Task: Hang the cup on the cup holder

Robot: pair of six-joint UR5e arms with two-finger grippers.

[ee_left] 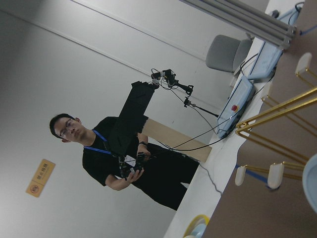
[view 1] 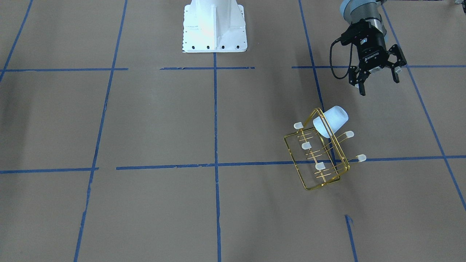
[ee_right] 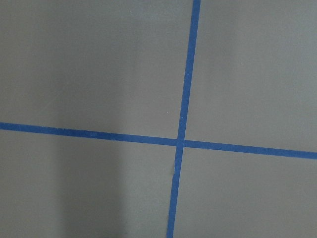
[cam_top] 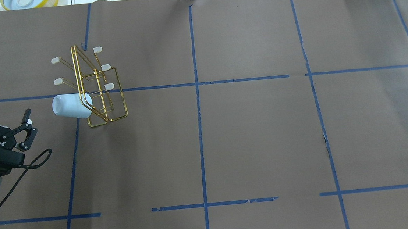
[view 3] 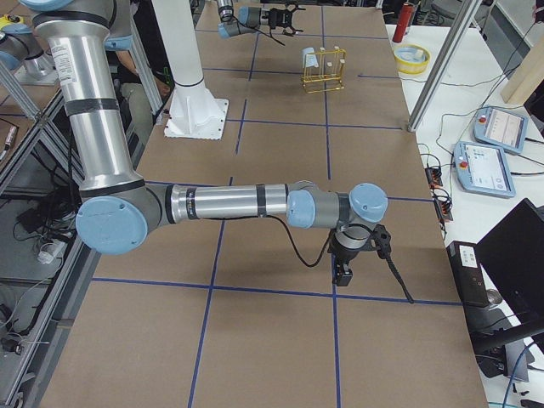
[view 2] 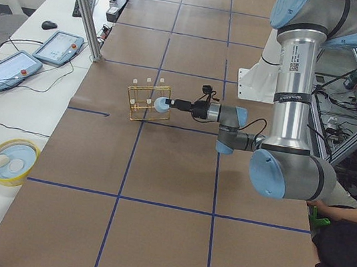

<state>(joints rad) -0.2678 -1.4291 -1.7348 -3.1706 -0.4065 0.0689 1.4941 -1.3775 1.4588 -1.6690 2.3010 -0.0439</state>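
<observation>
The pale blue-white cup (view 1: 333, 120) sits tilted over one prong at the end of the gold wire cup holder (view 1: 295, 163), mouth toward the frame. That prong's cap is hidden; the other prongs have white caps. In the overhead view the cup (cam_top: 70, 106) is at the cup holder's (cam_top: 121, 92) near-left corner. My left gripper (view 1: 378, 84) is open and empty, apart from the cup, toward my base; it also shows in the overhead view (cam_top: 5, 109). My right gripper (view 3: 344, 272) hangs low over bare table far away; it is open.
The white robot base (view 1: 214, 25) stands at the table's middle. A yellow-rimmed bowl (cam_top: 29, 1) lies beyond the far edge. A metal post (view 2: 83, 5) and tablets (view 2: 57, 47) are on the side bench. Blue tape lines (ee_right: 181, 141) cross the brown paper.
</observation>
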